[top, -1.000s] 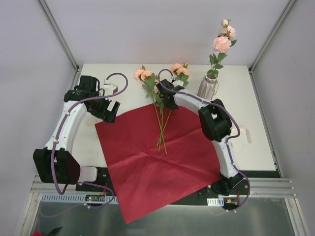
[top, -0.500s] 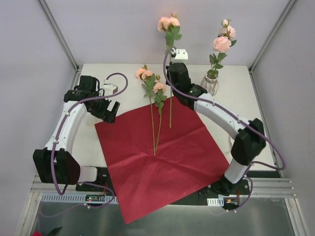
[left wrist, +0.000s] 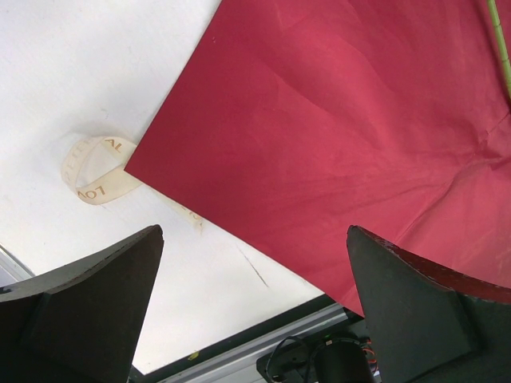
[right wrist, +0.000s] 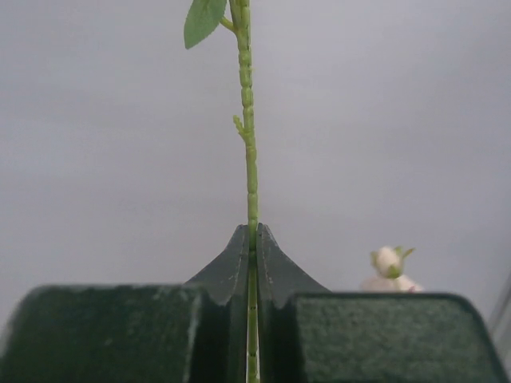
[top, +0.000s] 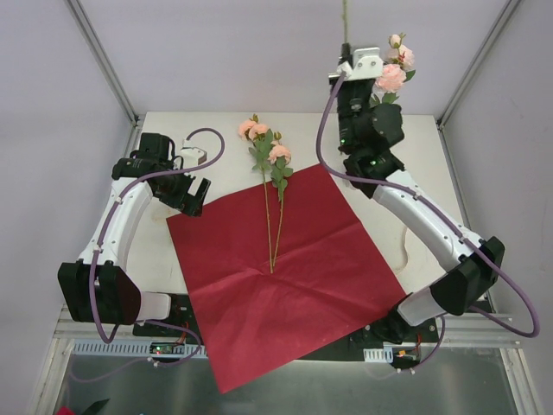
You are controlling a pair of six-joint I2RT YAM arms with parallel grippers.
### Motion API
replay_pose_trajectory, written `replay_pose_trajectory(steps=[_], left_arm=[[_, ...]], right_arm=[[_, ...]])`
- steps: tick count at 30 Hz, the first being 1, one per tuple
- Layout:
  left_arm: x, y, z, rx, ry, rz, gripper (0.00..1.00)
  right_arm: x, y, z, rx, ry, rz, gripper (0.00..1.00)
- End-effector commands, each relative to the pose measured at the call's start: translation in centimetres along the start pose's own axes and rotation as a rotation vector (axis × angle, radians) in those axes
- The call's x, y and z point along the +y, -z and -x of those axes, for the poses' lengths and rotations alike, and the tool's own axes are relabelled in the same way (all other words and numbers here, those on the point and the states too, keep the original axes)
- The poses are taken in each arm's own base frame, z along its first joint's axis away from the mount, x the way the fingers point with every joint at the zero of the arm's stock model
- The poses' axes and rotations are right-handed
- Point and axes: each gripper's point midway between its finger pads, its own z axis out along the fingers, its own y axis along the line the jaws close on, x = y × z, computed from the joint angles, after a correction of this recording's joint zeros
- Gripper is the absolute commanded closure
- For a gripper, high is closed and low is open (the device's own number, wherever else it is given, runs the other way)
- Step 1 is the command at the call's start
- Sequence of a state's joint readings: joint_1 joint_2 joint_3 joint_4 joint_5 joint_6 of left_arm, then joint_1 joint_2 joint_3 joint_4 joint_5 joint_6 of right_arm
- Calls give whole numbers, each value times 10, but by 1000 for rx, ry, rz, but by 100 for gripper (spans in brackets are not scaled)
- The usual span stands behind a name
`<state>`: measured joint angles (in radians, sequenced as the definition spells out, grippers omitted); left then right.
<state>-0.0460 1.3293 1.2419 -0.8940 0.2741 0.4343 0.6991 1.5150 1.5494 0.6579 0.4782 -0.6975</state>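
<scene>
The flower stem (right wrist: 251, 152) is shown clamped upright between the closed fingers of the right gripper (right wrist: 251, 239), with one leaf (right wrist: 203, 19) seen near the upper edge of the wrist view. In the overhead view the same stem (top: 346, 15) is carried high above the far side of the table (top: 441, 186), and its head is cut off by the top of the frame. The right gripper (top: 348, 54) is held just beside a pink bloom (top: 389, 77) and a pale bud (top: 398, 41); the bud (right wrist: 389, 261) is also seen low on the right of the wrist view. The vessel in which these stand is hidden behind the arm.

Two cut flowers (top: 273, 194) are laid side by side on the far part of a red cloth (top: 276, 277), which is spread over the table and hangs past its near edge.

The left gripper (top: 192, 195) is held with its fingers spread wide and nothing between them, over the left corner of the cloth. Below the left gripper (left wrist: 254, 239), the cloth corner (left wrist: 319, 136) and a ribbon loop (left wrist: 92, 169), touching that corner, are seen on the white surface.
</scene>
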Motion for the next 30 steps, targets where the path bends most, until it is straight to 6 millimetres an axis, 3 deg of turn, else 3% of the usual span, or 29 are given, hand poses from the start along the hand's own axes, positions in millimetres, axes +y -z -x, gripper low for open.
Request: replay_pose_trajectory(steps=[1, 5, 11, 20, 30], left_arm=[[4, 7, 10, -28, -9, 23, 1], [5, 7, 17, -33, -10, 19, 1], [8, 7, 30, -49, -5, 10, 1], [11, 4, 35, -46, -10, 11, 1], [15, 2, 36, -36, -25, 22, 1]], right_arm=[[-77, -3, 76, -253, 40, -197, 99], [-107, -10, 64, -291, 103, -313, 99], [-127, -18, 43, -341, 144, -396, 99], [-148, -30, -12, -294, 146, -466, 99], [-155, -34, -50, -240, 148, -491, 99]])
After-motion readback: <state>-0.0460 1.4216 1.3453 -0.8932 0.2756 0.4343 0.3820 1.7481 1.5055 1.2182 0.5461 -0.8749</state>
